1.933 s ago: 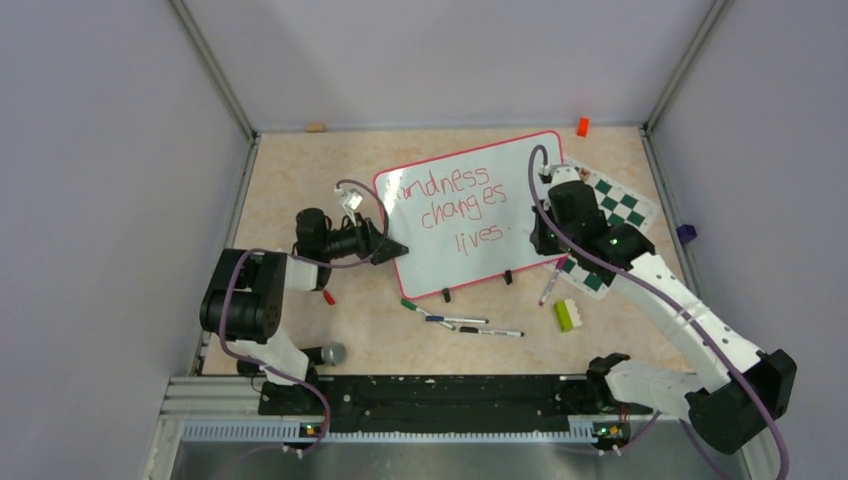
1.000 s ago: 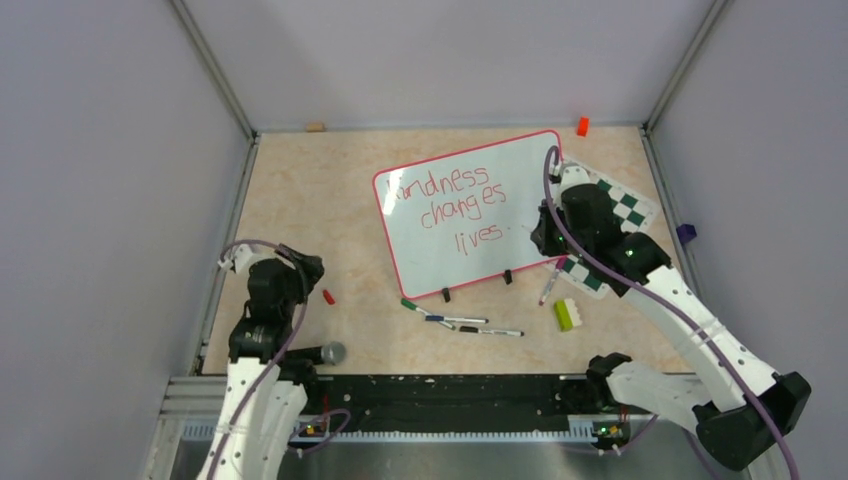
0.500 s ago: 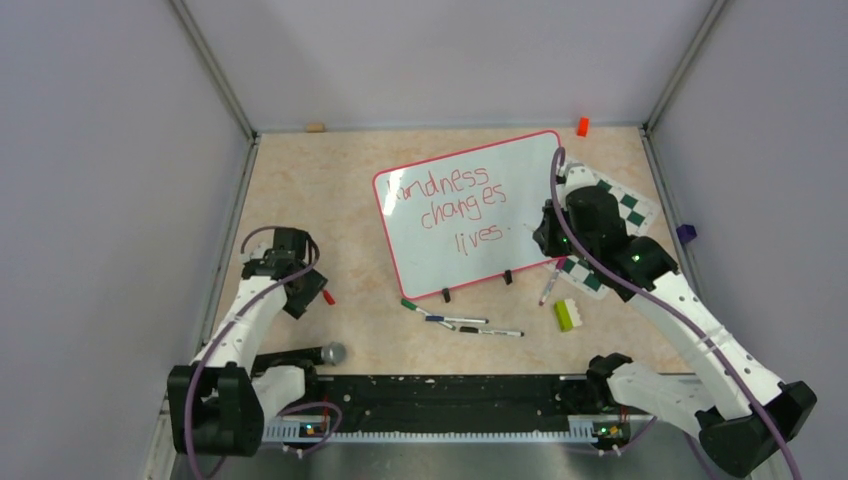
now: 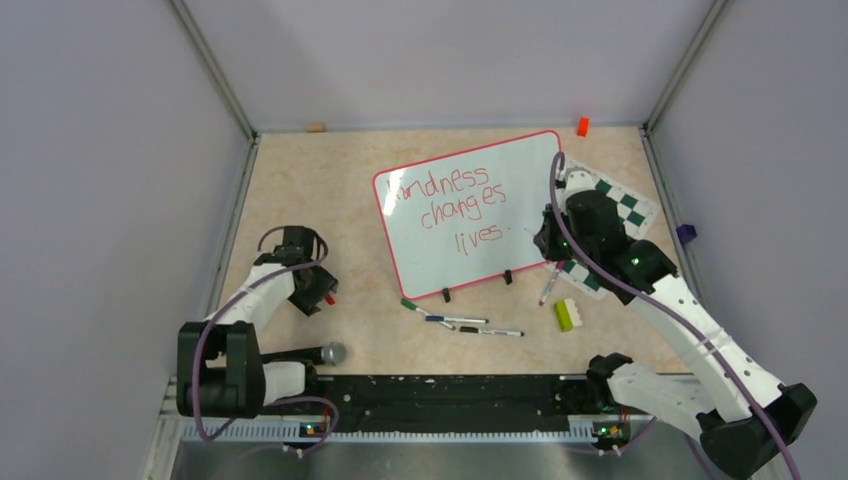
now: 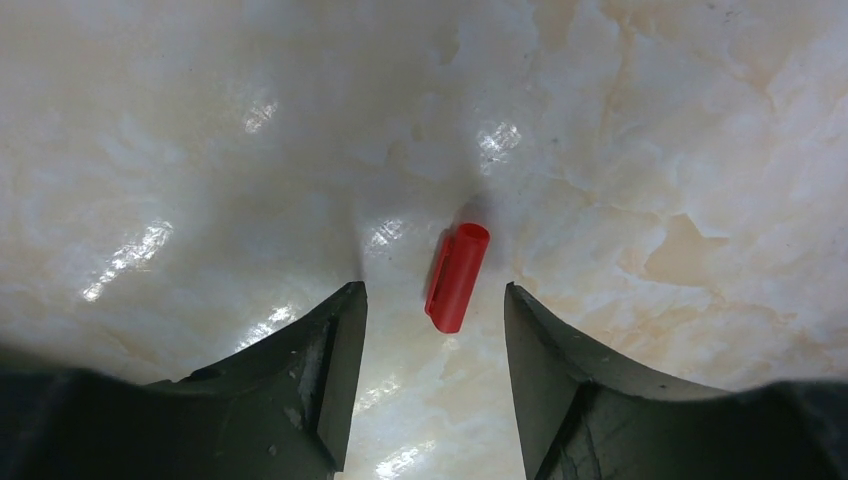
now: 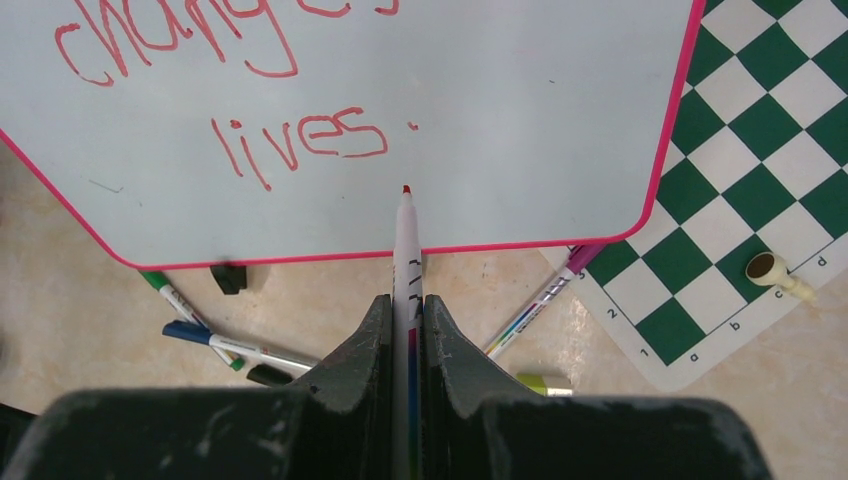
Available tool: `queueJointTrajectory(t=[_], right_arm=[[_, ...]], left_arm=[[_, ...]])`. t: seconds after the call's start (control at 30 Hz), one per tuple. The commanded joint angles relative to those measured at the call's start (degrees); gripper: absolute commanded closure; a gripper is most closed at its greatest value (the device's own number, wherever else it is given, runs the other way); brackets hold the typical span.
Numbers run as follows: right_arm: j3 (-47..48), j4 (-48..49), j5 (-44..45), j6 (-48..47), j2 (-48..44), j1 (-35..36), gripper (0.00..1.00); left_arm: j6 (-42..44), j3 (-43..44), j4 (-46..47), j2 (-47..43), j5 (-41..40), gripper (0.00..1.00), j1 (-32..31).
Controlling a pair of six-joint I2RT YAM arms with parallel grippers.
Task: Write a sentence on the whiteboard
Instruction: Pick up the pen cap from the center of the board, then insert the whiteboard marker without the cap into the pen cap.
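The whiteboard [image 4: 500, 190] with a red-pink frame lies at the table's middle; it also fills the top of the right wrist view [image 6: 500, 110]. The sentence [image 4: 455, 205] in red reads "Kindness changes lives." in three lines; "changes", "lives" [image 6: 300, 140] and a dot show in the right wrist view. My right gripper [image 6: 405, 310] is shut on a red marker [image 6: 405, 240], its tip raised over the board's lower edge. My left gripper [image 5: 435, 300] is open, its fingers either side of a red marker cap [image 5: 458, 277] on the table, not touching it.
A green-and-white chess mat [image 4: 612, 215] lies right of the board, with a small pawn [image 6: 775, 275] on it. Several loose markers [image 4: 455, 320] lie below the board. A purple marker [image 4: 550, 285], a green-white block [image 4: 566, 314] and an orange block [image 4: 582, 126] are nearby.
My left arm has swung away from the board's left edge down to the red cap at the table's left. My right gripper has lifted slightly with the marker; a dot now follows "lives".
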Motion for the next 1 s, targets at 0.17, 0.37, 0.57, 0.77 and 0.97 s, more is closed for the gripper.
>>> queueJointTrajectory(t=[0.17,0.37,0.57,0.77,0.97], right_arm=[[0.21,1.47,0.66,0.79,-2.03,-0.53,1.0],[0.63,-0.1,0.87,1.09,-4.02,-0.51,1.0],[0.19,-2.45,-5.8,0.96,-5.91,-0.53,1.0],[-4.17,-1.98,-12.04,3.29,-8.44,-0.52,1.0],[-6.07,-1.3,-17.77,3.02,-11.69,-0.57,1.0]], left_arm=[[1.72,0.18,3.98,7.39,2.37,0.74,-0.02],[7.14,-3.28,13.15,7.36,16.26,1.0,0.15],[18.1,0.74,14.52,-1.1,26.75,1.0,-2.62],[26.39,3.43,19.33,-13.59,25.51,1.0,-12.3],[34.65,-10.56,44.92,-29.88,30.38,1.0,-21.6]])
